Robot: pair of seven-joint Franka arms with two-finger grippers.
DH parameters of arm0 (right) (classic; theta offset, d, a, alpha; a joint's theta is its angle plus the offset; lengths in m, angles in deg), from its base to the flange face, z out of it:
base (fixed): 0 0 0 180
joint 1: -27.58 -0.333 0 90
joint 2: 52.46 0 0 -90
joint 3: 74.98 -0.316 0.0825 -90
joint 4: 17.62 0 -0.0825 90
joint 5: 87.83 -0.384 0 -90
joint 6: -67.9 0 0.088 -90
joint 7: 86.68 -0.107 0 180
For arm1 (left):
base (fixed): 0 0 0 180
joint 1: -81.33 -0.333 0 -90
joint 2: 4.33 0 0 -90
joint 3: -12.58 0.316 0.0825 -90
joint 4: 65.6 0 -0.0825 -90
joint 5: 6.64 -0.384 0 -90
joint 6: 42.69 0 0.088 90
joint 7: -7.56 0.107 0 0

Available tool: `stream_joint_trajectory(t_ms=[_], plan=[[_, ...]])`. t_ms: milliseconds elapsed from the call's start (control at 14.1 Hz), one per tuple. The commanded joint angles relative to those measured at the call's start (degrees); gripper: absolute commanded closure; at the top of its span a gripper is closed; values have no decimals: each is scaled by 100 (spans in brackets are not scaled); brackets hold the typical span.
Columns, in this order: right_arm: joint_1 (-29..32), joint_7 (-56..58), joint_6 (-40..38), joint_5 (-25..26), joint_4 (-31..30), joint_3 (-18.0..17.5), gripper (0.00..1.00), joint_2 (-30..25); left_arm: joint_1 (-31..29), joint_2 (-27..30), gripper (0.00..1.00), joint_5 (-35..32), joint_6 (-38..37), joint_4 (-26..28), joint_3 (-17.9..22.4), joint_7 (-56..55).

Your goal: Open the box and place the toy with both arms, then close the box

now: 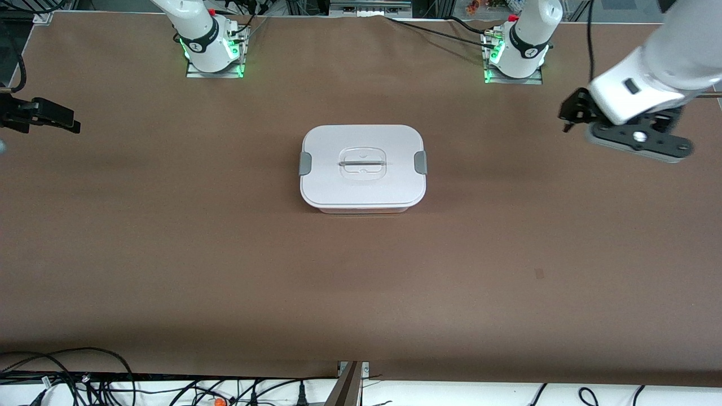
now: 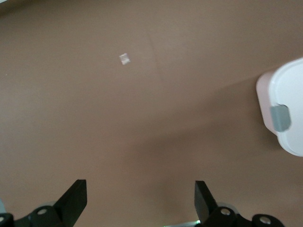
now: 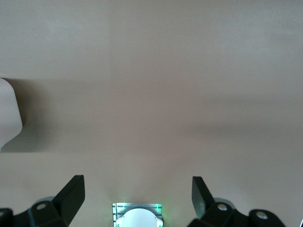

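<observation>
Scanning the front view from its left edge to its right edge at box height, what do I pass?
Right hand → box, lid on, grey clips at both ends → left hand.

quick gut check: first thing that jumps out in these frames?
The box, alone mid-table on the brown table, white lid on with both grey clips in place; no toy in sight. Both grippers are open and empty, well apart from it: the left gripper over the left arm's end of the table, the right gripper over the right arm's end.
</observation>
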Motion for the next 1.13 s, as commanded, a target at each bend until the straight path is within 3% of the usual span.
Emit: stream_joint_trajectory(t_ms=[0, 283, 1062], plan=[[0, -59, -32, -78, -86, 4, 0, -103, -132, 846, 0, 5, 790, 1467, 359, -47], [0, -68, -23, -78, -86, 4, 0, -103, 18, 1215, 0, 225, 1732, 2021, 774, -125], [8, -68, -23, -139, -86, 13, 0, -103, -176, 1216, 0, 585, 1223, 1960, 871, -222]])
